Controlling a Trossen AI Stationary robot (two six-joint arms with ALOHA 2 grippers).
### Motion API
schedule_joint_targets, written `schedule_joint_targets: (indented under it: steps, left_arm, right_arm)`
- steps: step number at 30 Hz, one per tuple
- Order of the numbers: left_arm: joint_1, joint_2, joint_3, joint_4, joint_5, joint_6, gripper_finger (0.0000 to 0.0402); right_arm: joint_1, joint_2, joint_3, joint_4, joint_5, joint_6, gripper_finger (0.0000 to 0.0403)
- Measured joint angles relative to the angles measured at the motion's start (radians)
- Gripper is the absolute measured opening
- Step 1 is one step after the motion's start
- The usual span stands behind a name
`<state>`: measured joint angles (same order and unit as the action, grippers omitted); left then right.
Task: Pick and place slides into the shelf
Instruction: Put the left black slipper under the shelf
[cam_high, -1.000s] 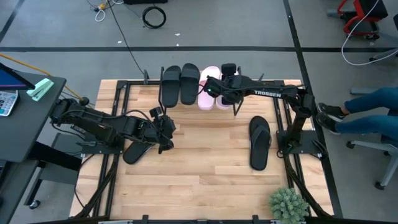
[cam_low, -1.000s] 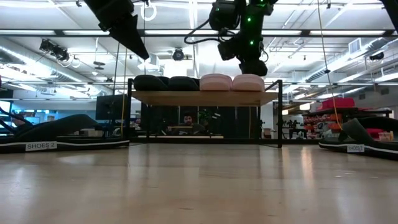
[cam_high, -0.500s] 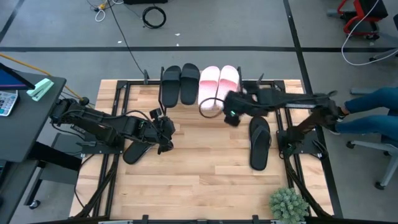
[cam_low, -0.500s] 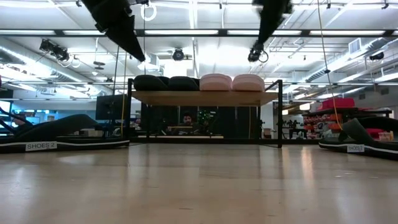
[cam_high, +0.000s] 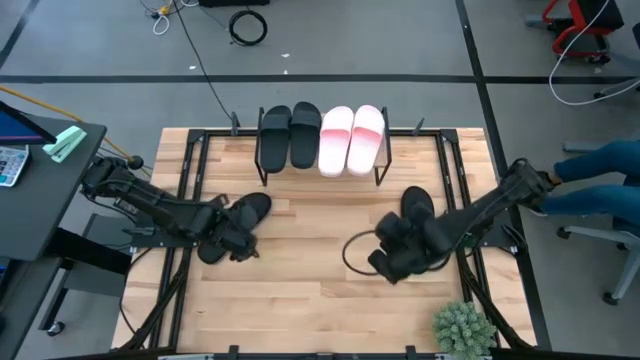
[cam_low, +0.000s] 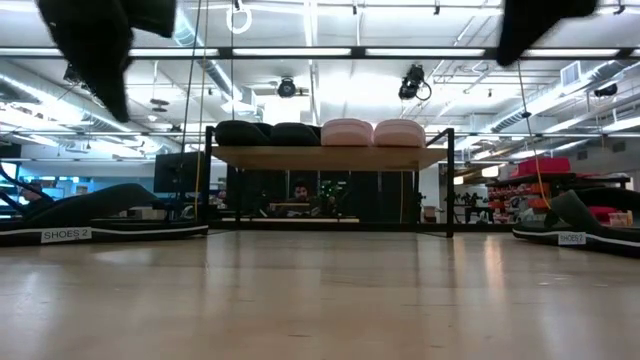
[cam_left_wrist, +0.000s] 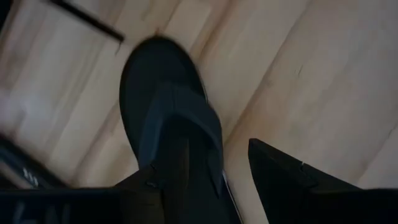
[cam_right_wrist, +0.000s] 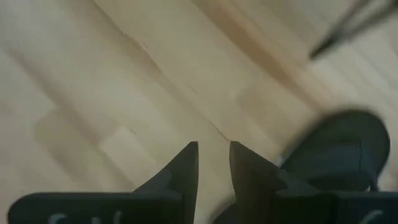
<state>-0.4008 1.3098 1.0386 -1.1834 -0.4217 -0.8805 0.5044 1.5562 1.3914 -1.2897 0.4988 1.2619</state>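
While four slides fill the shelf, left tool, parted, hangs above a black slide; right tool, nearly closed and empty, nears another.

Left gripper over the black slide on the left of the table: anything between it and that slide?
Nothing visible. In the left wrist view the left gripper hangs open directly above the black slide, both fingers still well clear of it, bare table around it.
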Motion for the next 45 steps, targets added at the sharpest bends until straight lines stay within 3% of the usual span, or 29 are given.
schedule_joint_targets:
  steps: [5, 12, 18, 24, 32, 41, 45]
  left_arm:
    - [-0.097, -0.001, -0.025, 0.007, -0.025, -0.203, 0.0172]
    - [-0.175, 0.0, -0.259, 0.17, -0.023, -0.447, 0.0172]
    - [-0.173, 0.0, -0.343, 0.31, -0.027, -0.398, 0.0172]
    - [-0.139, 0.0, -0.346, 0.268, -0.133, -0.335, 0.0172]
    - [-0.091, 0.0, -0.347, 0.282, -0.135, -0.259, 0.0172]
    - [-0.068, 0.0, -0.475, 0.519, -0.135, -0.265, 0.0171]
    - [-0.048, 0.0, -0.482, 0.522, -0.153, -0.285, 0.0141]
  right_arm:
    - [0.063, 0.022, -0.161, 0.005, -0.005, 0.216, 0.0096]
    - [0.117, 0.011, -0.279, 0.002, 0.016, 0.42, 0.0096]
    - [0.128, 0.006, -0.285, 0.004, 0.075, 0.43, 0.0096]
    - [0.127, 0.006, -0.277, 0.013, 0.123, 0.431, 0.0096]
    - [0.127, 0.006, -0.277, 0.014, 0.125, 0.421, 0.0096]
    - [0.127, 0.006, -0.276, 0.014, 0.125, 0.402, 0.0096]
    - [0.127, 0.006, -0.276, 0.014, 0.127, 0.391, 0.0096]
